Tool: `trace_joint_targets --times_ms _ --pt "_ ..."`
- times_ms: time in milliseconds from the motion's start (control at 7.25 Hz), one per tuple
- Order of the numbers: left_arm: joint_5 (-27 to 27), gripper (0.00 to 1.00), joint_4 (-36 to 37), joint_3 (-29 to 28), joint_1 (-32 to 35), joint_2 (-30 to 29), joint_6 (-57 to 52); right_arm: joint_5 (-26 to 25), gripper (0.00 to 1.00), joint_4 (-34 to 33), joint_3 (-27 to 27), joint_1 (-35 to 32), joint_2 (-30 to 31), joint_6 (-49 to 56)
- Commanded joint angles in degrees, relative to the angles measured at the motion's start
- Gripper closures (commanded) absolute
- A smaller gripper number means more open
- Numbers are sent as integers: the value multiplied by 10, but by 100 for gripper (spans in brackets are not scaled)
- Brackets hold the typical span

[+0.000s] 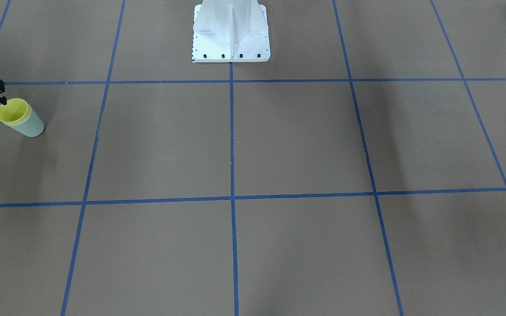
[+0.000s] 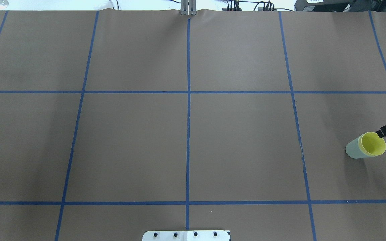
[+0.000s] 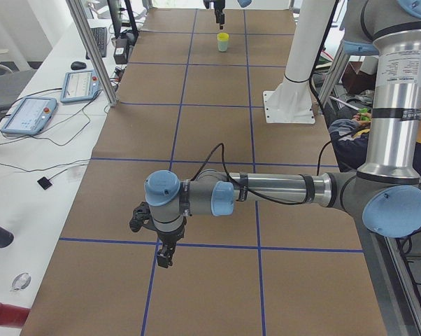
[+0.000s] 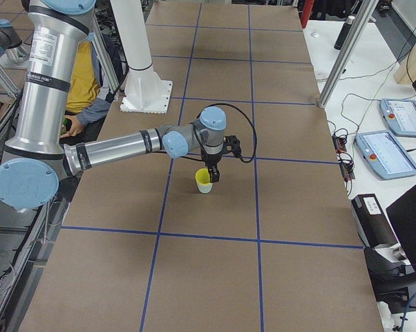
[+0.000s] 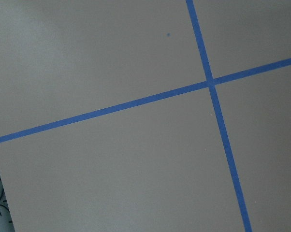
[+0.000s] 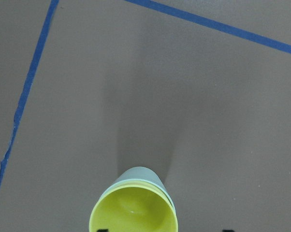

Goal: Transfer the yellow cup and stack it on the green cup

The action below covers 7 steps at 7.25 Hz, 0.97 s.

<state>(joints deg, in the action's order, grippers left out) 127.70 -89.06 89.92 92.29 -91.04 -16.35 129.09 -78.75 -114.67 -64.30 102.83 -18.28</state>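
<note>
I see the small yellow plastic cup [image 1: 12,111]. Its inside is smooth and a bit shiny. The pale green plastic cup [image 1: 33,127] around it looks smooth too, but duller. My desk [image 1: 297,140] has a flat brown top, matt like paper, with thin blue tape lines [image 1: 232,131] stuck on it. The white post foot [image 1: 231,39] looks like painted metal, a little glossy. The right arm's silver tube [image 4: 118,149] is shiny metal, with smooth blue caps [image 4: 213,119].

The right gripper [image 4: 212,173] is pointing straight down on the right, jaws spread apart; the left gripper [image 3: 165,257] is hanging high, far left.
</note>
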Motion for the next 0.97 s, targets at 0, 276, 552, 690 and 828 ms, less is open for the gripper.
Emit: trace_joint_targets --times_ms 0,276,552,690,828 --pt "0 0 2 -3 0 1 0 9 0 -6 33 -112 -11 34" --pt "-2 0 2 -4 1 2 0 9 0 -30 80 -199 -38 99" --pt "-2 0 6 -7 1 2 1 9 0 -206 88 -263 -121 209" --pt "-2 0 9 -7 2 3 1 6 0 -272 89 -269 -127 235" --pt "-3 0 41 -4 4 2 1 4 0 -272 90 -269 -91 231"
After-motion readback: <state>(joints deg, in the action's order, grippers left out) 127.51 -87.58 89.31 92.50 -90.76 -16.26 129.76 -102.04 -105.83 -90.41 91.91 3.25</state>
